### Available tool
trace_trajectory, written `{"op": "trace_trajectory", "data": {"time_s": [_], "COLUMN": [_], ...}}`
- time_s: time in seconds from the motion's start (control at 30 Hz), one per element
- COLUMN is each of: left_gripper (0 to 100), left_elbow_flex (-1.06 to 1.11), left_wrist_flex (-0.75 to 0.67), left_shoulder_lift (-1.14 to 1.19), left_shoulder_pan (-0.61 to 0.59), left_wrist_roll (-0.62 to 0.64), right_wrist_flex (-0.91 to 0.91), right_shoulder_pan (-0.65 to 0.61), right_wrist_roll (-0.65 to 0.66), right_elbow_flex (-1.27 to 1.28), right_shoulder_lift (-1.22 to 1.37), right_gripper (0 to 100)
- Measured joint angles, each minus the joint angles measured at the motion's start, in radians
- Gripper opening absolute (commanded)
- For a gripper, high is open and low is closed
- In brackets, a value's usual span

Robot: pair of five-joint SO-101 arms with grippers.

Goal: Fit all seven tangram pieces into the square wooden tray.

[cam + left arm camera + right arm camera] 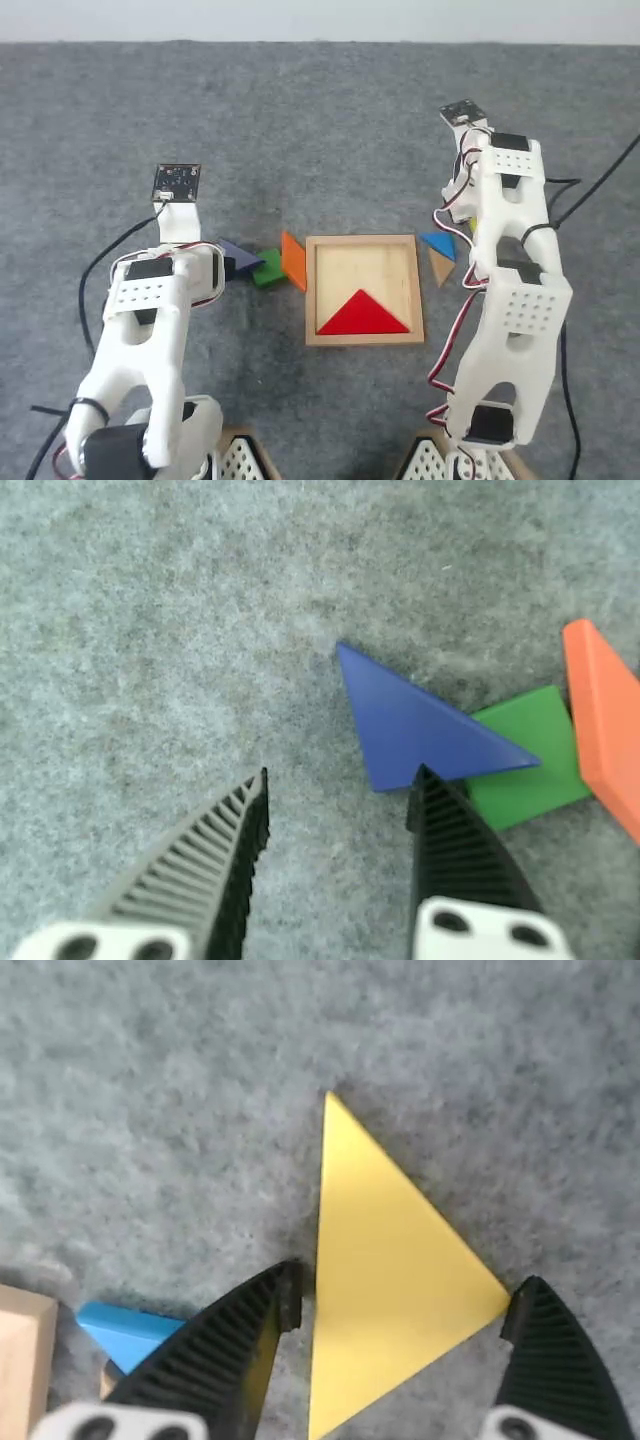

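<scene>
The job is barely begun. One of the seven pieces lies inside the tray [365,242]: the red triangle [362,316], flat on the tray floor with its long edge along the near wall and its tip pointing to the middle. The rest of the tray floor is bare wood.

The other six pieces lie on the grey table [300,120]. Left of the tray are three in a row: the orange piece [293,260] just beside the tray's left wall, then the green piece [268,270], then the dark blue triangle [415,730], which overlaps a corner of the green one. Right of the tray lie the light blue triangle [438,243] and, just nearer, the tan triangle [441,266]. The yellow triangle [385,1270] lies farther right, under the right arm.

The left tool [342,771] is part open just over the table, one fingertip at the dark blue triangle's edge and the other over bare table. The right tool [405,1290] is spread, its fingers on either side of the yellow triangle, which lies flat between them and is not yet lifted.
</scene>
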Motion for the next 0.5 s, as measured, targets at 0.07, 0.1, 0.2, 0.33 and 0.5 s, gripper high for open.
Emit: {"op": "trace_trajectory", "data": {"time_s": [0.07, 0.1, 0.2, 0.33, 0.5], "left_gripper": [22, 22, 22, 22, 22], "left_elbow_flex": [0.000, 0.000, 0.000, 0.000, 0.000], "left_wrist_flex": [0.000, 0.000, 0.000, 0.000, 0.000], "left_shoulder_lift": [0.000, 0.000, 0.000, 0.000, 0.000], "left_shoulder_pan": [0.000, 0.000, 0.000, 0.000, 0.000], "left_wrist_roll": [0.000, 0.000, 0.000, 0.000, 0.000], "right_wrist_flex": [0.000, 0.000, 0.002, 0.023, 0.021], "right_shoulder_pan": [0.000, 0.000, 0.000, 0.006, 0.025], "right_wrist_roll": [0.003, 0.008, 0.049, 0.080, 0.089], "right_elbow_flex": [-0.017, -0.025, -0.037, -0.051, -0.075], "right_shoulder_lift": [0.011, 0.015, 0.020, 0.031, 0.041], "right_gripper": [33.6, 33.6, 32.8, 19.9, 11.8]}}
